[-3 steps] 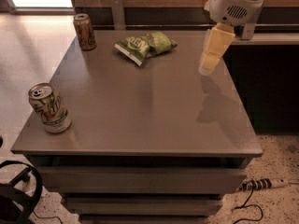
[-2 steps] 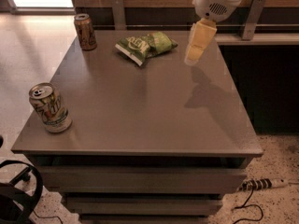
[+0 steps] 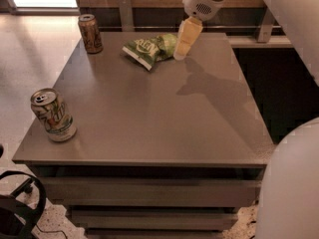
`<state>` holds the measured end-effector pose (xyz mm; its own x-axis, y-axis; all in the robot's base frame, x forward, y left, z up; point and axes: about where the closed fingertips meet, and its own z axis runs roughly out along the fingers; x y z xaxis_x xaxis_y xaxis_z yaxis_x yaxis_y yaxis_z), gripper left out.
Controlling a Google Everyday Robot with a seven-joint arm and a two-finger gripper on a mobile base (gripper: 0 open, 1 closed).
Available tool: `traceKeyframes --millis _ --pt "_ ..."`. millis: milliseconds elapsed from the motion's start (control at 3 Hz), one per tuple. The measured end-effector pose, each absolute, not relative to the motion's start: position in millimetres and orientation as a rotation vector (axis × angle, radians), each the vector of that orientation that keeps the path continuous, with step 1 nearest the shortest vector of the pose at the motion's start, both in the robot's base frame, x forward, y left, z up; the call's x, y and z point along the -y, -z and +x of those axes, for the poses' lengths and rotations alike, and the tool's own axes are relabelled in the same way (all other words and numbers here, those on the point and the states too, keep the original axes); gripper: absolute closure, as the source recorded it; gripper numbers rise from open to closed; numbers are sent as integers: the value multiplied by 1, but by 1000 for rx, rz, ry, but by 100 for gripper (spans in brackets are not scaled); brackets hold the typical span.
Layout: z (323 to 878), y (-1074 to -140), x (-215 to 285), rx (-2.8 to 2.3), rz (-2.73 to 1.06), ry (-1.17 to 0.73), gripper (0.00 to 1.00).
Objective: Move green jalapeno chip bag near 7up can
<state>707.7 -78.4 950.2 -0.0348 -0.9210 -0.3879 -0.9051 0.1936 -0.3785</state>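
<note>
The green jalapeno chip bag point(image 3: 150, 48) lies crinkled on the far middle of the grey table point(image 3: 149, 113). The 7up can point(image 3: 53, 115) stands upright near the table's front left corner. My gripper point(image 3: 184, 41) hangs from the arm at the top of the view, its pale fingers pointing down just over the right end of the bag.
A brown can point(image 3: 90, 33) stands at the table's far left corner. A wooden wall and a dark rail run behind the table. A black chair base point(image 3: 17, 208) sits on the floor at the lower left. White arm parts fill the right side.
My gripper has moved left across the far side of the table and now hangs at the right end of the chip bag. The bag and both cans have not moved.
</note>
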Motion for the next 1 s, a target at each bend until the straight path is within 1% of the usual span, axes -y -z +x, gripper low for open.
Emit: traceKeyframes --millis 333,1000 --pt "732 -932 65 -1921 -1694 -17 0" --pt "759 -900 50 -1951 -1673 -61 0"
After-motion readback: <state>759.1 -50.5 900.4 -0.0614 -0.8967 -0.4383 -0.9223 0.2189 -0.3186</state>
